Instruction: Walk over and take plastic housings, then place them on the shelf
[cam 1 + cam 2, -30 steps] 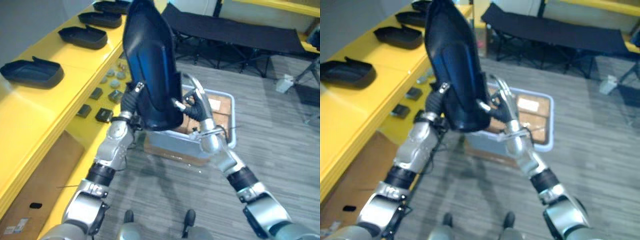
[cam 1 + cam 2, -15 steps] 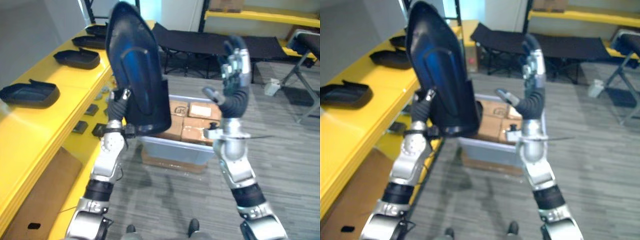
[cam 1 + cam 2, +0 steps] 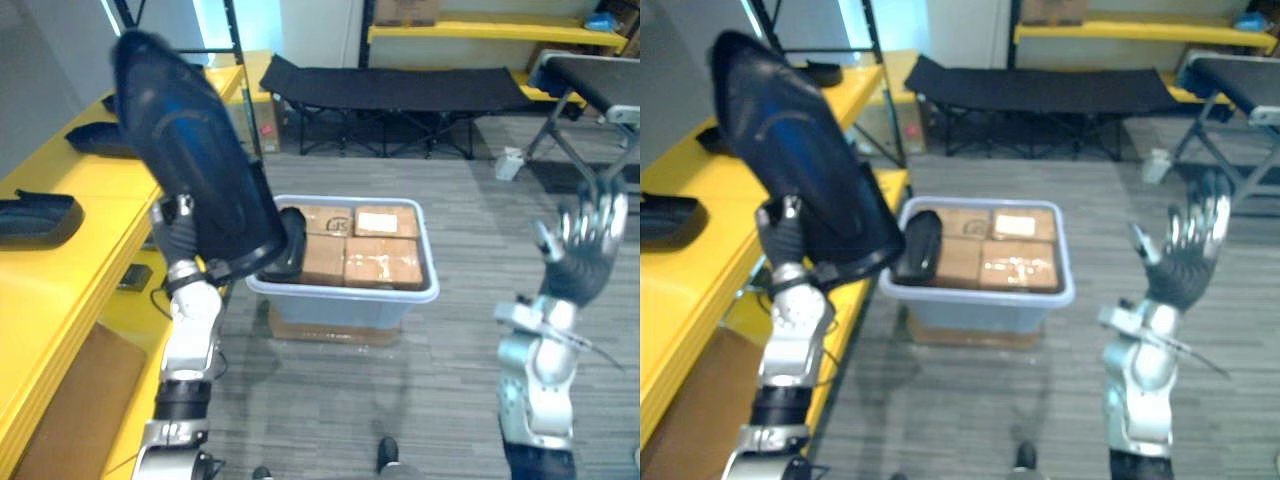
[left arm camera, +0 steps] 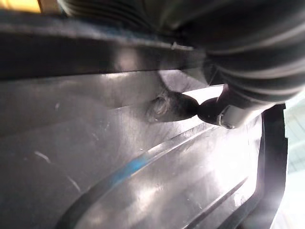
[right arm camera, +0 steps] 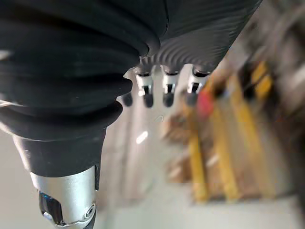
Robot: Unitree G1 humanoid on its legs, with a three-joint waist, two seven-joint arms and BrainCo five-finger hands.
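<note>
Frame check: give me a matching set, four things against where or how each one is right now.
Things:
1 large housing
2 right hand
3 cardboard boxes
4 leftmost housing

Places or states:
a in the bin
b lying on the yellow shelf
c raised, open, empty
d gripped by the left hand

Pairs: 1-d, 2-c, 3-a, 4-b

Right hand (image 3: 582, 240): off the housing (image 3: 195, 195), swung out wide to the right, fingers spread.
Housing: now in the left hand (image 4: 224, 112) alone, carried left, leaned toward the yellow shelf (image 3: 60, 270).
</note>
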